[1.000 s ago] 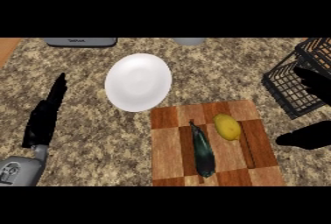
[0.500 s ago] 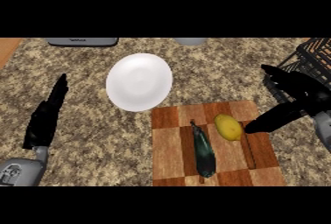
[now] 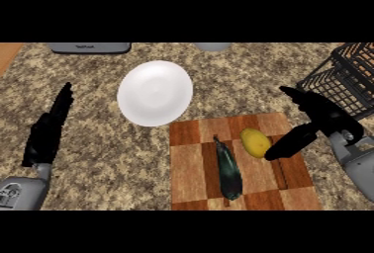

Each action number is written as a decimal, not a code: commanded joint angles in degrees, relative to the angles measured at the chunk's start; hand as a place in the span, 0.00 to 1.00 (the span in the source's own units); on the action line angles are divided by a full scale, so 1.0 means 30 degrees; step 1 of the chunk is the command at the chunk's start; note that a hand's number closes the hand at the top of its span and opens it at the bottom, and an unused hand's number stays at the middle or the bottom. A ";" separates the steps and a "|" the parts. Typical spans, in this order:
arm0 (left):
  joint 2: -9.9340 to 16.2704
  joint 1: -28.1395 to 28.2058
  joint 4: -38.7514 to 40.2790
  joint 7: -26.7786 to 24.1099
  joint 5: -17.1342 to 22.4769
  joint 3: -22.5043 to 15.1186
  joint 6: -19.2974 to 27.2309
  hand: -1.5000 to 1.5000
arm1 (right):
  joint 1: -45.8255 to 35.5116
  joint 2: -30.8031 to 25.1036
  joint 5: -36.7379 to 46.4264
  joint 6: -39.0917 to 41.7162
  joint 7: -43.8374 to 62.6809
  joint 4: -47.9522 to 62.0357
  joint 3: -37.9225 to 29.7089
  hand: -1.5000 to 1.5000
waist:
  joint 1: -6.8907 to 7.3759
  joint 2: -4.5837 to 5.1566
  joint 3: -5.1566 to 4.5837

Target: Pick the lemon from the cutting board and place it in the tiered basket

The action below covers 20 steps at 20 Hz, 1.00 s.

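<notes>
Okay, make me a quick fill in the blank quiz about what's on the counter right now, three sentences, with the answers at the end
1. The lemon lies on the ______, beside the dark eggplant.
2. The white plate sits on the counter to the ______ of the wire basket.
3. The hand nearest the lemon is the robot's ______ hand; the left hand rests open at the left edge.

Missing words: cutting board; left; right
</notes>
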 commanded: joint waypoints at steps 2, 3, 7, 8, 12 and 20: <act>-0.0782 -0.0149 -0.0718 0.1169 -0.0958 -0.0455 0.0530 0.50 | 0.0323 -0.0171 0.0195 0.1388 0.2365 -0.0744 -0.0152 0.00 | -0.0113 -0.0047 0.0008; 0.0231 -0.0098 -0.1062 0.0998 -0.0013 0.0641 -0.0614 0.50 | 0.0621 0.0830 0.1518 0.0631 0.1383 0.0126 0.0702 0.00 | 0.0009 -0.0026 0.0009; -0.0400 0.0229 -0.0986 0.0651 -0.0805 0.0320 -0.0189 0.50 | 0.0494 0.0817 0.2471 0.0631 0.2981 -0.1118 0.1156 0.00 | -0.0031 -0.0049 0.0003; -0.0627 0.0748 0.0156 -0.0754 -0.0469 0.0417 -0.0675 0.50 | 0.0572 0.0208 0.2146 0.1206 0.3399 -0.1846 0.1020 0.00 | -0.0114 -0.0045 -0.0010; -0.1145 0.0586 -0.0098 -0.0270 -0.1192 0.0295 -0.0215 0.50 | 0.0103 0.1176 0.3462 0.1221 0.3186 -0.1046 0.1287 0.00 | -0.0016 -0.0021 -0.0002; -0.1112 -0.0043 -0.0021 -0.0077 -0.1358 0.1021 -0.0508 0.50 | 0.1075 0.2292 0.4868 0.1108 0.2783 -0.0208 0.1718 0.00 | -0.0044 0.0001 0.0003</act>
